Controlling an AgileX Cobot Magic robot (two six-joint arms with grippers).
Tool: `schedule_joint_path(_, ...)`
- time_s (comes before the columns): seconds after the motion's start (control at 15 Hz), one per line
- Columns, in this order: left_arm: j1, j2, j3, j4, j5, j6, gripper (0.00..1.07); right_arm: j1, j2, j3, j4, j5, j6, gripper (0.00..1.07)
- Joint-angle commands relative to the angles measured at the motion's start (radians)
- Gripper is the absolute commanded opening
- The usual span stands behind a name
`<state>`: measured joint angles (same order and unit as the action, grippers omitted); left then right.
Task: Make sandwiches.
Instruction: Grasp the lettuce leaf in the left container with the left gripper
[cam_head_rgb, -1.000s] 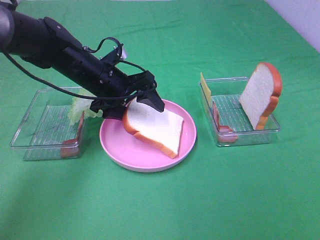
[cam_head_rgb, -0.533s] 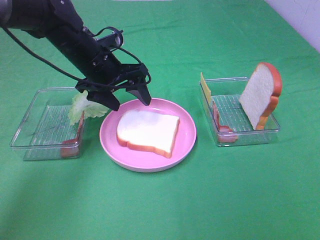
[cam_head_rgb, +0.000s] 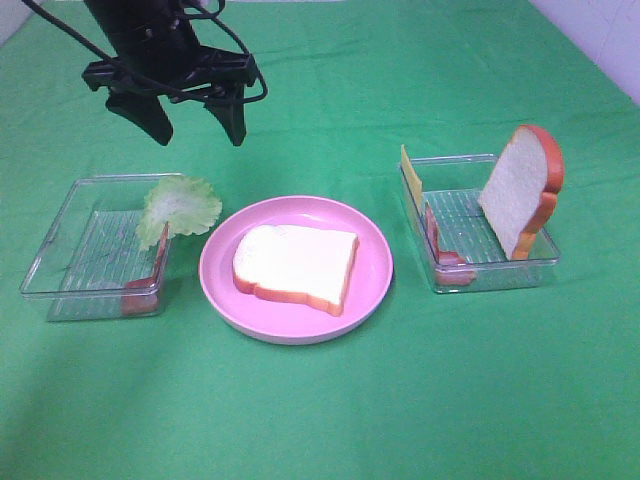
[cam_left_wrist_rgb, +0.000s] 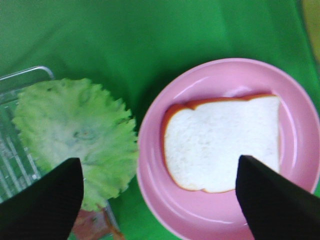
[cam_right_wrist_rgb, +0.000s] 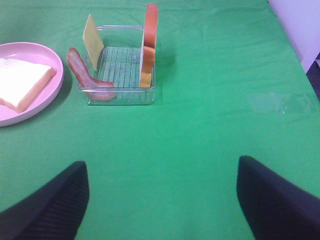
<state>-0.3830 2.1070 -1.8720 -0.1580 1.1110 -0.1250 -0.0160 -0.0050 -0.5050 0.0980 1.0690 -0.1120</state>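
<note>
One white bread slice (cam_head_rgb: 295, 265) with an orange-brown crust lies flat on the pink round plate (cam_head_rgb: 372, 285); it also shows in the left wrist view (cam_left_wrist_rgb: 220, 145) and the right wrist view (cam_right_wrist_rgb: 20, 80). My left gripper (cam_head_rgb: 195, 118) is open and empty, raised above and behind the plate, over the gap between lettuce and plate. Pale green lettuce (cam_head_rgb: 180, 208) (cam_left_wrist_rgb: 75, 132) leans on the left clear tray (cam_head_rgb: 60, 260). The right clear tray (cam_head_rgb: 500, 260) holds an upright bread slice (cam_head_rgb: 520, 190), bacon (cam_right_wrist_rgb: 87, 72) and yellow cheese (cam_right_wrist_rgb: 92, 41). My right gripper (cam_right_wrist_rgb: 160, 200) is open, off the exterior view.
A bacon strip (cam_head_rgb: 145, 285) lies at the left tray's near right corner. The green cloth (cam_head_rgb: 320, 410) covers the whole table. A white wall edge (cam_right_wrist_rgb: 295, 25) shows at the far right.
My left gripper let go of the bread slice, which dropped flat onto the pink plate. The gripper then rose up and back to the left.
</note>
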Motion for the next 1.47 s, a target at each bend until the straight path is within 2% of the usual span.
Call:
schedule_joint_path(0.07, -0.001, -0.003, -0.005, 0.102, 0.067, -0.036, 0.78, -0.006, -0.016, -0.001, -0.002, -0.008, -0.010, 0.76)
schedule_joint_path(0.2, -0.001, -0.003, -0.005, 0.164, 0.084, -0.057, 0.78, -0.006, -0.016, -0.001, -0.002, -0.008, -0.010, 0.76)
schedule_joint_path(0.33, -0.001, -0.003, -0.005, 0.176, 0.080, -0.065, 0.78, -0.006, -0.016, -0.001, -0.002, -0.008, -0.010, 0.76)
schedule_joint_path(0.6, -0.001, 0.009, -0.005, 0.171, 0.008, -0.076, 0.78, -0.006, -0.016, -0.001, -0.002, -0.008, -0.010, 0.76)
schedule_joint_path(0.73, -0.001, 0.068, -0.005, 0.137, -0.024, -0.075, 0.77, -0.006, -0.016, -0.001, -0.002, -0.008, -0.010, 0.76)
schedule_joint_path(0.8, -0.005, 0.083, -0.005, 0.115, -0.029, -0.068, 0.77, -0.006, -0.016, -0.001, -0.002, -0.008, -0.010, 0.76)
schedule_joint_path(1.0, -0.026, 0.118, -0.005, 0.106, -0.026, 0.002, 0.76, -0.006, -0.014, -0.001, -0.001, -0.008, -0.010, 0.76)
schedule_joint_path(1.27, -0.065, 0.122, -0.005, 0.233, -0.040, -0.009, 0.76, -0.006, -0.014, -0.001, 0.000, -0.008, -0.010, 0.76)
schedule_joint_path(1.33, -0.082, 0.122, -0.005, 0.265, -0.060, -0.030, 0.76, -0.006, -0.014, -0.001, 0.000, -0.008, -0.010, 0.76)
schedule_joint_path(1.47, -0.095, 0.122, -0.005, 0.279, -0.075, -0.030, 0.76, -0.006, -0.014, -0.001, 0.000, -0.008, -0.010, 0.76)
